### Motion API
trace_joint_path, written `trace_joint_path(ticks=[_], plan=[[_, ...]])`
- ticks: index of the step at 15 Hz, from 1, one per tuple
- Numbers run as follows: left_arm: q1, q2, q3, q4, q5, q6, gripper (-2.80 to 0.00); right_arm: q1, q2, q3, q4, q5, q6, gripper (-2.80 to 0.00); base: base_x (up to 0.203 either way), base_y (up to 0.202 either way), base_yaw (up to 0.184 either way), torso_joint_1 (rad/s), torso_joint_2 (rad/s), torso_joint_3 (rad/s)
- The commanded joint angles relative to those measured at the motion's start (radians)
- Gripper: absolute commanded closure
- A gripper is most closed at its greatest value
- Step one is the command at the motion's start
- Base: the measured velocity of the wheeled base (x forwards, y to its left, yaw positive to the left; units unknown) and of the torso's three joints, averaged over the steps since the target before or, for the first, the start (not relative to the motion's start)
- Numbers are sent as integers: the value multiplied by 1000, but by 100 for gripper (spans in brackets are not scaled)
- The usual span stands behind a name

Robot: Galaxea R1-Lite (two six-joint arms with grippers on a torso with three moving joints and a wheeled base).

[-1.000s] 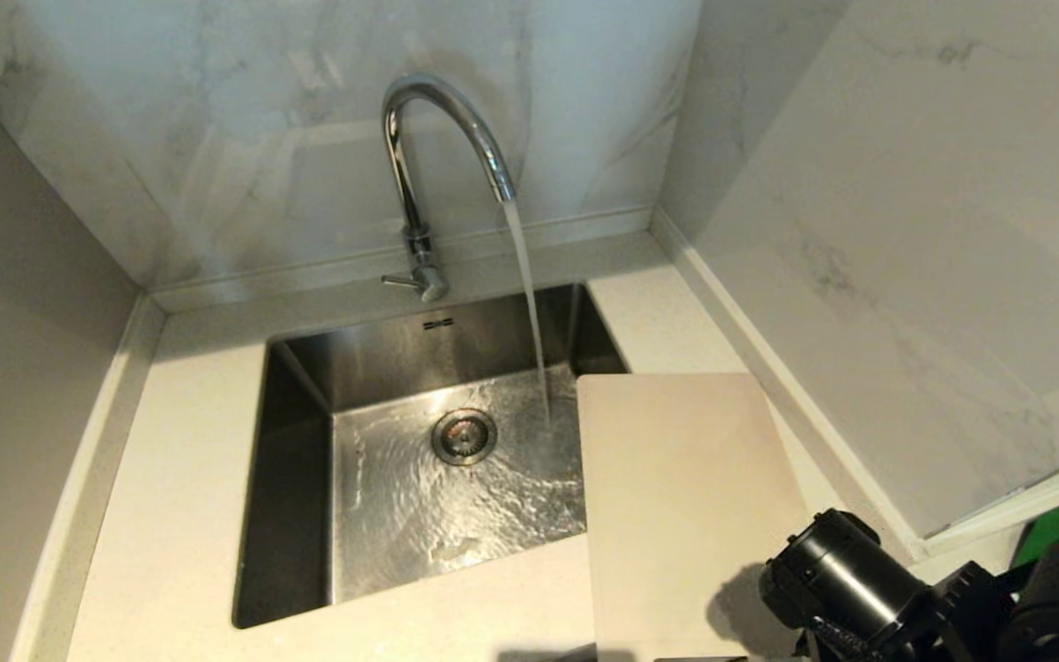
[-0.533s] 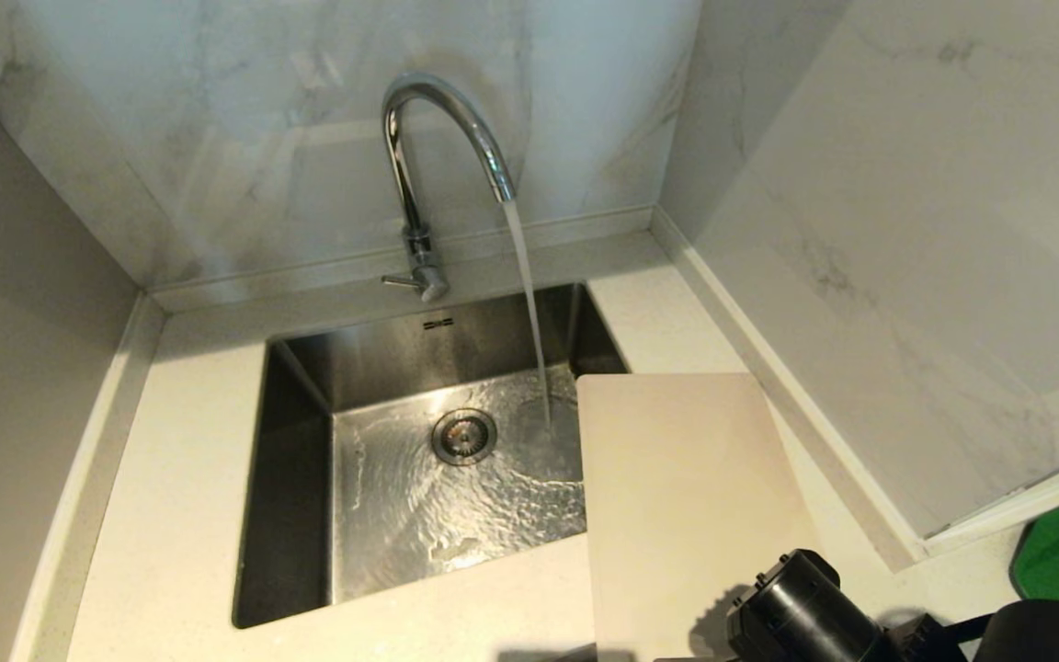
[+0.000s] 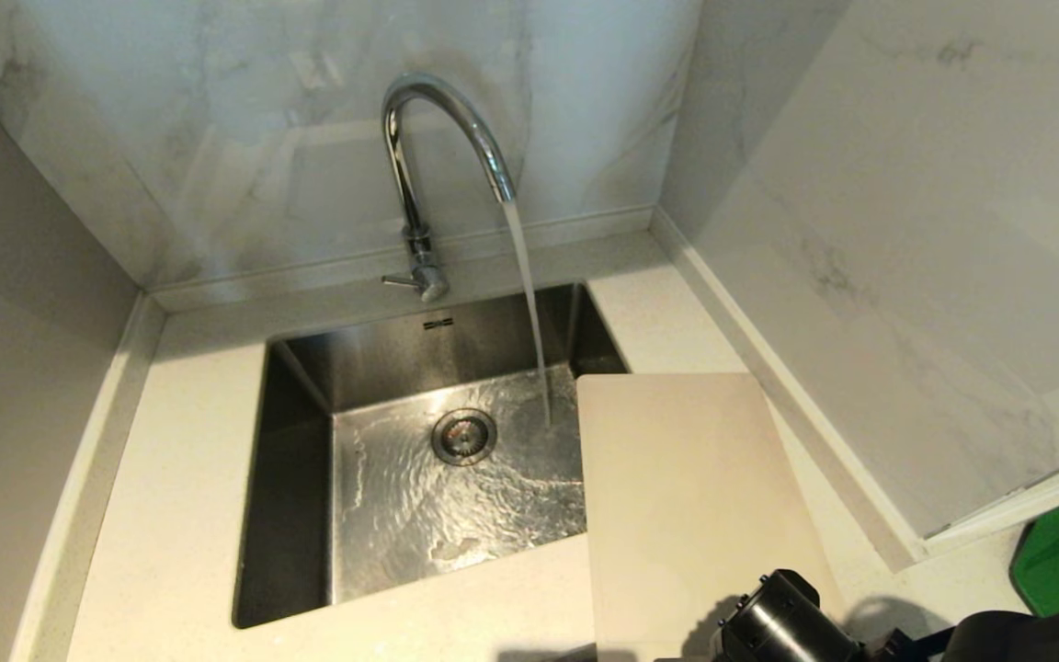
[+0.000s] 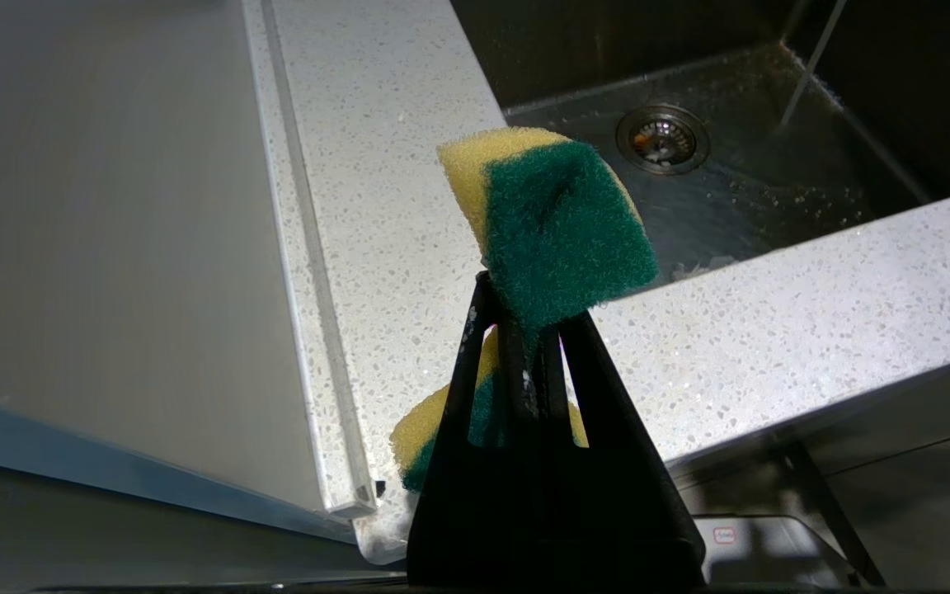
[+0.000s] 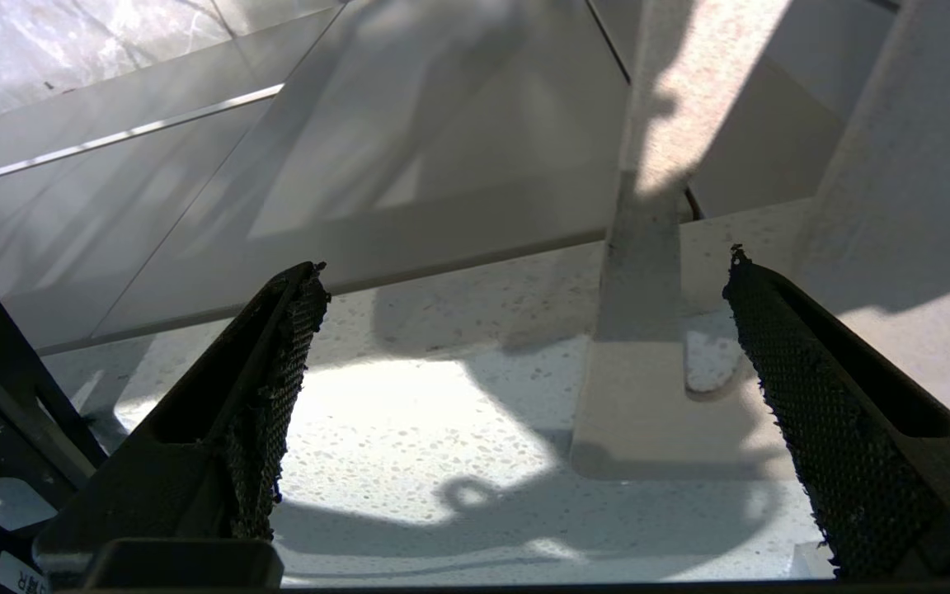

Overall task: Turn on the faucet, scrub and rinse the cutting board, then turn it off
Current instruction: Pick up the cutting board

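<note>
stainless steel sink point(image 3: 300, 478) holds a rippling sheet of water around its round drain point(image 3: 463, 436), fed by a stream from the chrome faucet point(image 3: 419, 165). the cutting board point(image 3: 686, 496), plain cream with rounded corners, lies flat on the speckled surface point(image 3: 171, 515) right of the basin, one edge overhanging it. the left gripper point(image 4: 524, 330) has its fingers clenched on a yellow-green sponge point(image 4: 553, 219). the right gripper point(image 5: 524, 396) hangs with fingers spread wide, grasping nothing, above the board's slot.
</note>
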Motion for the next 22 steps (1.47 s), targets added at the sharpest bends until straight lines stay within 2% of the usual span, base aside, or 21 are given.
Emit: trace_joint_path(ticks=[1,22], plan=[[0,0,2,0,0,-3,0,-1,26,-6,0,-1,-4,-280,0,0,0,0,0,0],[0,0,3,0,1,-5,0,-9,227,-9,-121,-6,-3,-280,0,0,0,0,0,0]])
